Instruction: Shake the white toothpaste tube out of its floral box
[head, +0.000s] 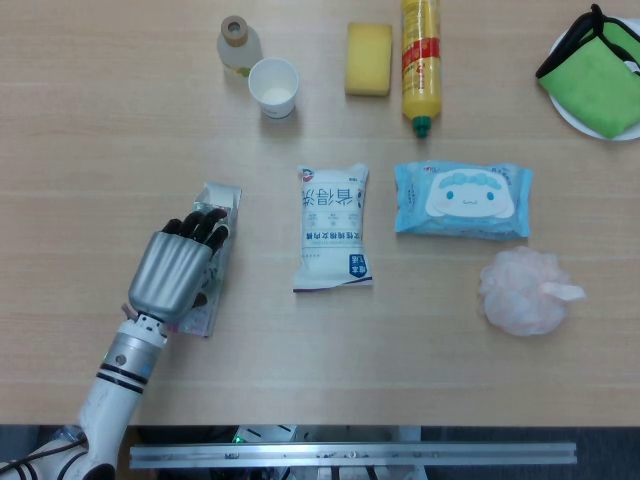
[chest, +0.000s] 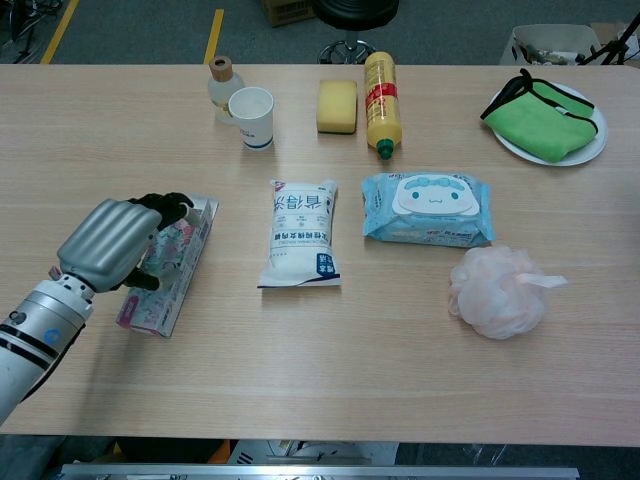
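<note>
Left hand: the left hand (head: 178, 272) (chest: 112, 240) is lying palm-down over the floral box (head: 222, 208) (chest: 190, 250), its dark fingers (head: 203, 229) (chest: 168, 203) draping across the box's top; whether they are actually clasping it I cannot tell.
Floral box: it is lying flat on the table (head: 120, 140) (chest: 330, 360) at about 8 o'clock from the table's middle, its long axis running toward 1 o'clock, far end and near corner showing past the hand (the toothpaste tube is not showing).
Bottle and cup: a small corked bottle (head: 238, 44) (chest: 222, 86) is standing at 11 o'clock, with a white paper cup (head: 273, 87) (chest: 251, 117) just beside it.
White pouch: a white printed pouch (head: 333, 228) (chest: 299, 233) is lying at the centre.
Sponge and yellow bottle: a yellow sponge (head: 368, 58) (chest: 336, 105) is sitting at 12 o'clock, next to a yellow bottle (head: 421, 62) (chest: 381, 101) lying on its side.
Wipes: a blue wipes pack (head: 462, 199) (chest: 428, 208) is lying right of the pouch.
Puff: a pink bath puff (head: 525, 291) (chest: 497, 290) is resting at 4 o'clock.
Plate: a white plate (head: 566, 108) (chest: 508, 139) is carrying a green cloth (head: 597, 72) (chest: 540, 112) at 2 o'clock.
Right hand: not showing in either view.
</note>
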